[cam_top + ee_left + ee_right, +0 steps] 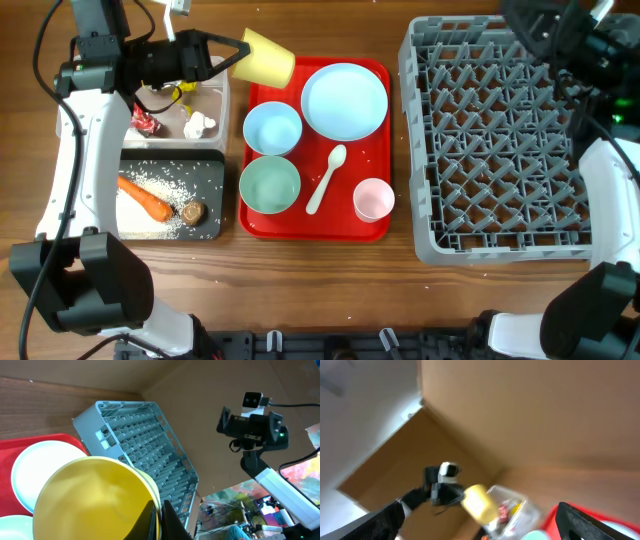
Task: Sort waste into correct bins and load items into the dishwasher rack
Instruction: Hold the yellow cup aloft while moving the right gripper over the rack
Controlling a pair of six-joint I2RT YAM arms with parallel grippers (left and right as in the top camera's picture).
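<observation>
Under the wrist behind the left gripper (236,50): the clear tub (226,110), with the red wrapper (145,120), silver-yellow wrapper (180,92) and crumpled white tissue (200,125) inside. Nearer the robot than that gripper, up against the tub's near wall: the black tray (212,175), holding the carrot (145,197), loose white rice (150,180) and the small brown lump (193,211).

Grips the yellow cup (270,58) in the left gripper, jaws pinched tight on the cup's wall. Holds it tipped on its side, clear of the table, over the far left corner of the red tray (340,225).

On that tray, just robot-side of the held cup: the light blue bowl (272,128), then the mint bowl (269,186). Right of the fingertips: the light blue plate (345,100). Further toward the robot: the white spoon (327,180) and pink cup (373,198).

Well beyond the left gripper's reach side, right of the tray: the dishwasher rack (500,140).

Above the rack's far edge: the right gripper (540,30), jaws spread wide with nothing between them, facing across toward the held cup.
</observation>
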